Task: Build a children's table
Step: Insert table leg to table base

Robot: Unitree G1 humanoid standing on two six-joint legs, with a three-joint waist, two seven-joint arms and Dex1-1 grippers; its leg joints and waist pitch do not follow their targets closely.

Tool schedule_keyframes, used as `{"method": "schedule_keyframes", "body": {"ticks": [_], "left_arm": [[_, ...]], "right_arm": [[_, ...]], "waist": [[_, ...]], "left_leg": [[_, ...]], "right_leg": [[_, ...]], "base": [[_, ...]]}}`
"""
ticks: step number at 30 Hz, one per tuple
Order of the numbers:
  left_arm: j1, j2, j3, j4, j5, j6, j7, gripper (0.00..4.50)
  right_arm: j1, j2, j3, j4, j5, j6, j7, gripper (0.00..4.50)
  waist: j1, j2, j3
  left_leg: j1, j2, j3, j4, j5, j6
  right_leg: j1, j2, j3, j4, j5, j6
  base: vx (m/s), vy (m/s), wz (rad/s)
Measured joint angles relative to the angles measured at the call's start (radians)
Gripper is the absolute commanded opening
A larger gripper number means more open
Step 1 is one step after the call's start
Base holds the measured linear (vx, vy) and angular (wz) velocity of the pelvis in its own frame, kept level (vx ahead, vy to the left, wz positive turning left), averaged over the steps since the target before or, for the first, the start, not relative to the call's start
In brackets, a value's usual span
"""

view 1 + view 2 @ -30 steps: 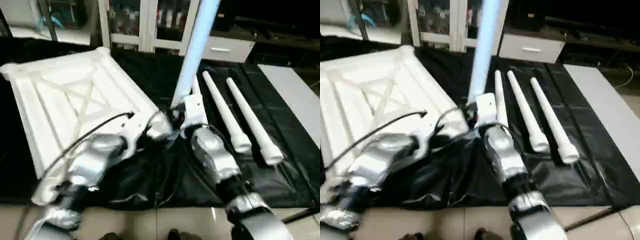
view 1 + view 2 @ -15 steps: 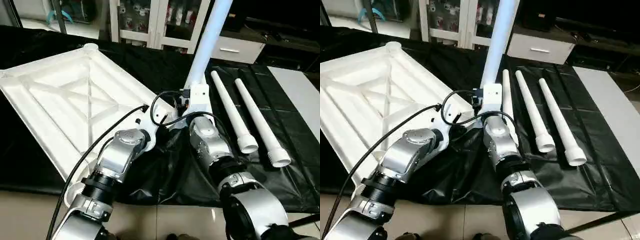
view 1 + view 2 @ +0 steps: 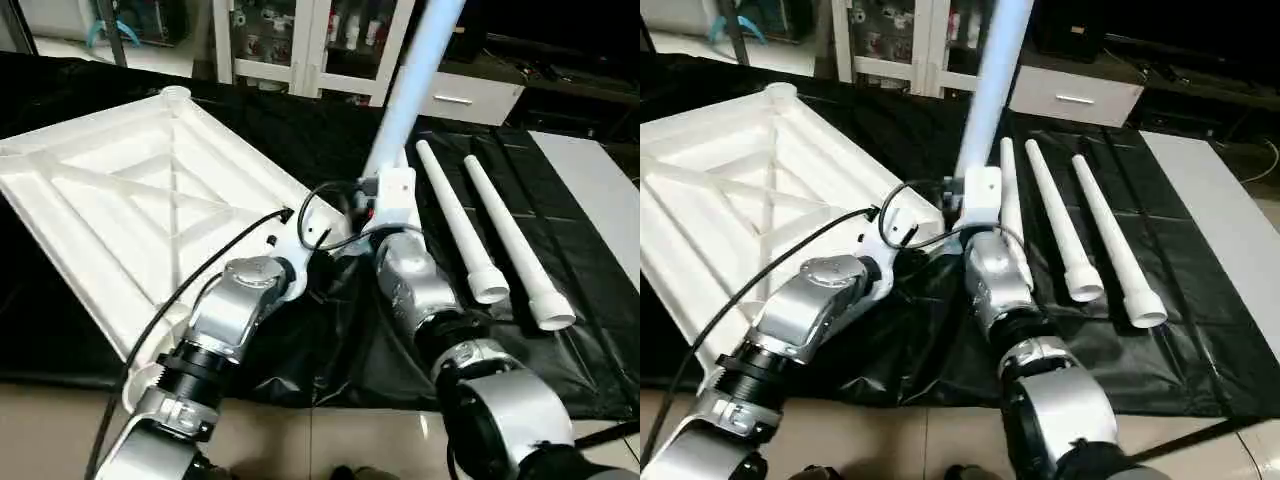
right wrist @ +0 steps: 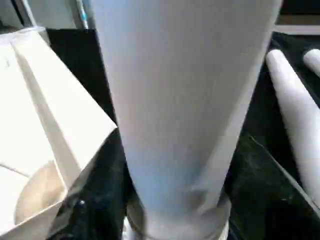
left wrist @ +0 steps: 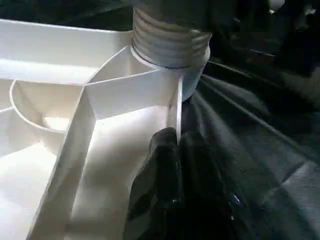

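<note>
The left wrist view shows the left gripper [image 5: 172, 150] pinching the tabletop's [image 3: 130, 200] rim below a threaded leg [image 3: 405, 90]; the right gripper's fingers can't be made out.

The standing leg [image 3: 410, 90] runs out past the top edge in both head views, so its upper end cannot be seen, and its foot is hidden behind the right gripper's [image 3: 372, 190] white housing. Whether those fingers touch the leg cannot be told. The tabletop [image 3: 120, 200] is cut by the left edge in the head views, and its near corner lies under the left forearm [image 3: 235, 310]. In the left wrist view the left gripper's fingers [image 5: 165, 170] are a dark blur against the rim. The third lying leg [image 3: 1008, 190] is partly hidden behind the right wrist. The shelves [image 3: 300, 30] behind hold things too small to name.
</note>
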Motion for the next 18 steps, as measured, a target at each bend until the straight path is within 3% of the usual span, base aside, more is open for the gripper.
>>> {"method": "schedule_keyframes", "body": {"ticks": [9,14,16,18], "left_arm": [[0.025,0.102,-0.018,-0.058,-0.001,-0.043,-0.097,0.0],[0.055,0.199,-0.043,-0.137,-0.017,-0.078,-0.204,0.0],[0.066,0.248,-0.043,-0.154,-0.033,-0.096,-0.265,0.0],[0.071,0.27,-0.044,-0.157,-0.04,-0.112,-0.302,0.0]], "right_arm": [[0.048,-0.016,0.007,-0.052,0.014,0.036,0.196,3.63],[0.147,-0.053,0.051,-0.229,0.032,0.095,0.334,4.0],[0.197,-0.086,0.077,-0.326,0.037,0.137,0.394,4.28],[0.213,-0.109,0.089,-0.371,0.037,0.163,0.425,4.28]], "waist": [[0.003,0.0,0.001],[0.009,0.001,0.001],[0.013,0.001,0.001],[0.016,0.001,0.001]], "left_leg": [[-0.003,0.008,0.002,0.0,0.0,-0.001],[-0.017,0.018,0.004,0.002,0.006,-0.008],[-0.017,0.022,0.007,0.004,0.006,-0.003],[-0.016,0.023,0.01,0.004,0.005,-0.003]], "right_leg": [[-0.006,0.003,-0.005,0.002,0.038,0.003],[-0.019,0.012,-0.005,0.003,0.043,0.001],[-0.018,0.016,-0.005,0.002,0.041,-0.002],[-0.018,0.016,-0.005,0.002,0.04,-0.003]], "base": [[0.0,0.0,0.0],[0.01,-0.004,0.0],[0.0,0.0,0.0],[0.0,0.0,0.0]]}}
